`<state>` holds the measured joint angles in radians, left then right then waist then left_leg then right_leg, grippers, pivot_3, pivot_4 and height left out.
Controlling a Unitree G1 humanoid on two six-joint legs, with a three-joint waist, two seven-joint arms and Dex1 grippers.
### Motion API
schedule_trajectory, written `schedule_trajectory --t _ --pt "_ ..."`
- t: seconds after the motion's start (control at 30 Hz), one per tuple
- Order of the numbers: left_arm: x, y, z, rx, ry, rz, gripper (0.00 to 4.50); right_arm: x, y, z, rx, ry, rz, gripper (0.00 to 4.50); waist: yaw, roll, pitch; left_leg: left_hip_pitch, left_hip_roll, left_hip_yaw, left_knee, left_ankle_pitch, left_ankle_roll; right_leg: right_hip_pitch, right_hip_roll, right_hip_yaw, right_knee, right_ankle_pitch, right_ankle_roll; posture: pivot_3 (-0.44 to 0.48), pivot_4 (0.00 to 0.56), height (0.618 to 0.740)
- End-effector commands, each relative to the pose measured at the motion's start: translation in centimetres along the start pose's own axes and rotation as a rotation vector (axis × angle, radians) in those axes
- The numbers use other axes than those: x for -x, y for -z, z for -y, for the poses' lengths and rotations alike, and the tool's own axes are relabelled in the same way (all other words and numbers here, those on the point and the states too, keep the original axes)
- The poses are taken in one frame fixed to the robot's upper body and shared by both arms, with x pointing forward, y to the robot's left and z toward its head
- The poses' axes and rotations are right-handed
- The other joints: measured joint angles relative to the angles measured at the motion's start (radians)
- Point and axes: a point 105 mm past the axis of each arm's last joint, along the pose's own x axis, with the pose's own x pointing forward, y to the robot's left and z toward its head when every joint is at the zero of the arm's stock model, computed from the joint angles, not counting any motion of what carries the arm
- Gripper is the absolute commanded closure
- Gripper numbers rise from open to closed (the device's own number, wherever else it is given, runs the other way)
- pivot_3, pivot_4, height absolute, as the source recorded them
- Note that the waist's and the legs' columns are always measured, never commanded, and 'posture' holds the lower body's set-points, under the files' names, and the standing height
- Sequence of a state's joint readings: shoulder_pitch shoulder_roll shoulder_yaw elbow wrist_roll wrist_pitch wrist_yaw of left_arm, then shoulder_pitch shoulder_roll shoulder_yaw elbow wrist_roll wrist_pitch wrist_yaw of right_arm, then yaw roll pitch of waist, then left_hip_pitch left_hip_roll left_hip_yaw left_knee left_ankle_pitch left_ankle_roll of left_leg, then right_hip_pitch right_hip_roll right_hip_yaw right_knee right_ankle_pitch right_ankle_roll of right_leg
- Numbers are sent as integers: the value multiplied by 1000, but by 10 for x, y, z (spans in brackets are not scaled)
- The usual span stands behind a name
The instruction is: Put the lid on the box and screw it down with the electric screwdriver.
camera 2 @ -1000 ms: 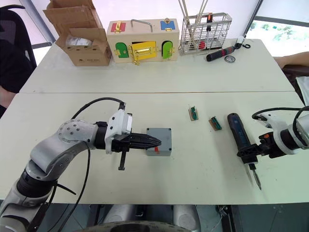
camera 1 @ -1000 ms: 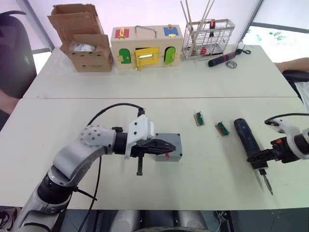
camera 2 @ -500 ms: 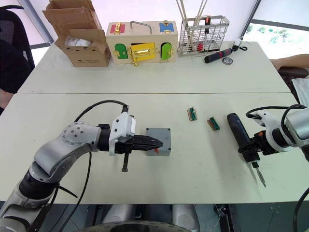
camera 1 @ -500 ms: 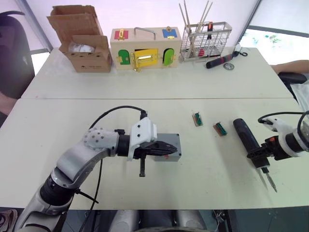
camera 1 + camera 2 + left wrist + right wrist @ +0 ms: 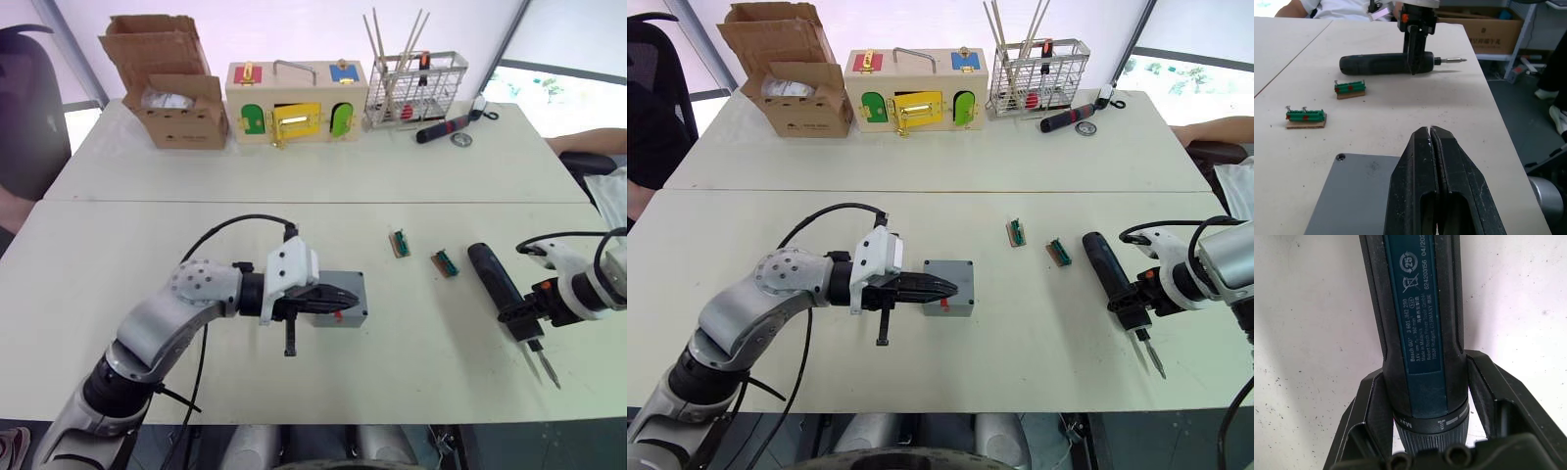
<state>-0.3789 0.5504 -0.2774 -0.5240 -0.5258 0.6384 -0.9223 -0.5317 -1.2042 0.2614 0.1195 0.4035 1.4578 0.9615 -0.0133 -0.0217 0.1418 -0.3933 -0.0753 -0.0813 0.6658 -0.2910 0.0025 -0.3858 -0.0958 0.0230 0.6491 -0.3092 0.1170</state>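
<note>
1. White table [image 5: 245, 176], lid [image 5: 345, 296] sits center frame on the box; left gripper [image 5: 338, 295] fingers pressed together right over it.
2. Right gripper [image 5: 516, 314] clamps the electric screwdriver [image 5: 498, 290] near its bit end, at the frame's right edge.
3. The right gripper has closed on the screwdriver since half a second ago; the left gripper stays put.

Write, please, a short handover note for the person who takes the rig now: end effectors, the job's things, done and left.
Left end effector: shut, empty, its tips over the lid.
Right end effector: shut on the electric screwdriver near the bit end; the tool lies on the table.
The lid sits on the box.
Done: lid placed, tool gripped.
Left: lift the tool and screw the lid down.
</note>
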Motion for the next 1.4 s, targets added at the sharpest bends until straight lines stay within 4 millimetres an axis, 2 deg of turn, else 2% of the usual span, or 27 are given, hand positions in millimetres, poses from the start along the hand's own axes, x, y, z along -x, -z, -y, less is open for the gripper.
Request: schedule_trajectory --t 0.03,0.1,0.2,0.3,0.47,0.53,0.67,0.77,0.83,0.93,1.0,1.13,1.4 --pt "7 3 -13 -1 -41 10 4500 13 -34 -7 100 -36 151 2642 -6 1 0 0 0 0 0 0 0 0 0 0 0 0 0 0 150 740" --pt "9 7 -19 -3 -57 -7 4500 32 -57 -7 68 -47 271 2642 -11 8 4 0 0 2 0 0 0 -2 0 2 1 0 0 0 150 740" --pt "12 11 -22 -6 -58 -18 4500 59 -70 -3 13 -48 383 2642 4 26 9 -3 0 4 -1 0 0 -7 0 3 2 0 0 0 150 740" --pt "13 13 -25 2 -51 -13 4500 102 -76 4 -131 -61 557 2642 30 28 9 -19 0 2 -1 5 -8 -25 0 0 7 0 0 0 150 740" --pt "15 10 -38 12 -64 3 4500 144 -83 -4 -203 -141 840 2642 50 27 9 -30 -2 3 1 5 -8 -37 -2 -2 13 0 0 0 150 740" --pt "16 6 -43 12 -56 12 4500 157 -92 -19 -168 -216 984 2642 50 27 10 -31 -2 5 3 6 -10 -37 -2 -1 13 0 0 0 150 740" --pt "17 -2 -55 4 -40 29 4500 181 -102 -93 63 -420 1321 2642 28 27 10 -28 -1 5 3 9 -11 -37 -1 0 19 1 -1 0 150 740" --pt "17 -9 -63 -13 -28 27 4500 170 -104 -132 74 -433 1472 2642 18 27 9 -27 0 3 1 10 -13 -39 0 0 24 1 0 0 150 740" --pt "18 -11 -66 -20 -22 24 4500 166 -104 -147 57 -413 1537 2642 15 27 9 -27 0 2 1 10 -13 -39 1 -1 26 1 0 0 150 740" --pt "14 -12 -70 -18 -32 18 4500 129 -91 -184 195 -403 1506 2642 22 26 9 -27 -4 -1 1 10 -13 -40 -1 -1 33 1 -1 0 150 740" --pt "13 -10 -67 -6 -33 15 4500 118 -85 -193 215 -405 1518 2642 18 26 9 -27 -7 -2 2 10 -13 -40 -2 0 33 1 0 0 150 740" --pt "15 -6 -61 17 -23 -1 4500 114 -84 -204 212 -404 1561 2642 -5 26 9 -27 -9 0 3 11 -12 -40 -2 1 32 1 0 0 150 740" --pt "7 25 -50 -26 23 -129 4500 101 -80 -223 310 -376 1554 2642 -6 26 9 -23 -3 0 0 13 -16 -40 2 1 32 1 0 0 150 740"
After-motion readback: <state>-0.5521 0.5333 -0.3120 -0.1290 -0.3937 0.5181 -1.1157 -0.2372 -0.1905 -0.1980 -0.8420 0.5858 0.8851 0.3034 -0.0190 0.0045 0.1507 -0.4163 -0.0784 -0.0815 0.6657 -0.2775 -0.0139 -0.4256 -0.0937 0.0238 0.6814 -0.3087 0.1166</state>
